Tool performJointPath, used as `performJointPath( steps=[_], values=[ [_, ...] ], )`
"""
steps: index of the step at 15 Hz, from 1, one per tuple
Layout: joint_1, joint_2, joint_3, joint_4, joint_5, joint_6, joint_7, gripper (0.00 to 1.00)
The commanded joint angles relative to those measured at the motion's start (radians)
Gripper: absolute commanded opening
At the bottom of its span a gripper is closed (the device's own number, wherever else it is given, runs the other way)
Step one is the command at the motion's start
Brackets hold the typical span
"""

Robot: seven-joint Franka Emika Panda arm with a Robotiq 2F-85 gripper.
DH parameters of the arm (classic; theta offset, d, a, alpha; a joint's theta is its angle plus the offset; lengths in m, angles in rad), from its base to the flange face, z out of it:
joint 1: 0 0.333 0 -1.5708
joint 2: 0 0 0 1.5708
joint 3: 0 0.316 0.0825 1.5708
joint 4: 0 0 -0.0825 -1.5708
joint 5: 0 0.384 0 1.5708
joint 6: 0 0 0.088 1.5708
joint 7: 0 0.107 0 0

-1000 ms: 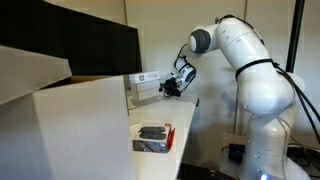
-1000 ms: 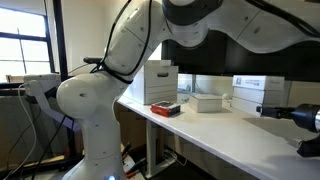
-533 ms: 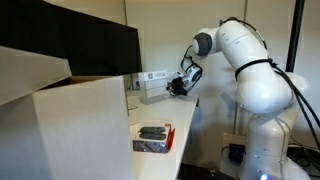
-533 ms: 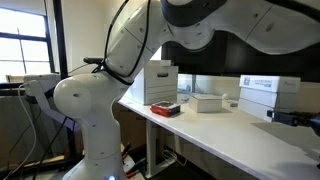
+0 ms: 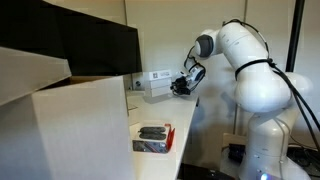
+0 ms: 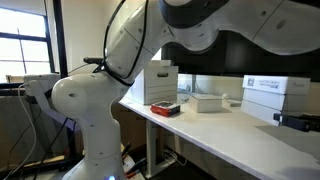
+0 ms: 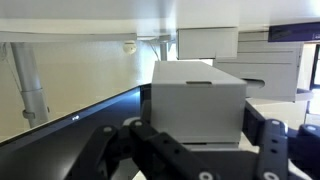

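Note:
A white rectangular box [image 5: 155, 86] is held in the air above the white table [image 5: 183, 128], with my gripper [image 5: 180, 85] shut on it. In the wrist view the box [image 7: 198, 98] fills the space between the black fingers [image 7: 272, 138], which press its two sides. In an exterior view the same box [image 6: 275, 95] appears at the far right, with the dark gripper [image 6: 298, 120] under its lower edge. The white arm [image 5: 250, 70] reaches in from the side.
A large open white carton [image 5: 60, 125] fills the foreground. A small black and red object [image 5: 152, 137] lies on the table near its edge. A tall white box [image 6: 160, 82] and a flat white box [image 6: 207, 102] also stand on the table. Dark monitors [image 5: 90, 45] stand behind.
The gripper has carried the white box sideways along the table. Its grip has not changed.

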Motion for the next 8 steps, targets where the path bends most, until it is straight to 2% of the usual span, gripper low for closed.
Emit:
performJointPath(
  steps=[1, 8],
  values=[
    [-0.020, 0.004, 0.042, 0.038, 0.001, -0.024, 0.037, 0.58],
    [-0.019, 0.002, 0.067, 0.055, 0.010, -0.020, 0.056, 0.58]
  ],
)
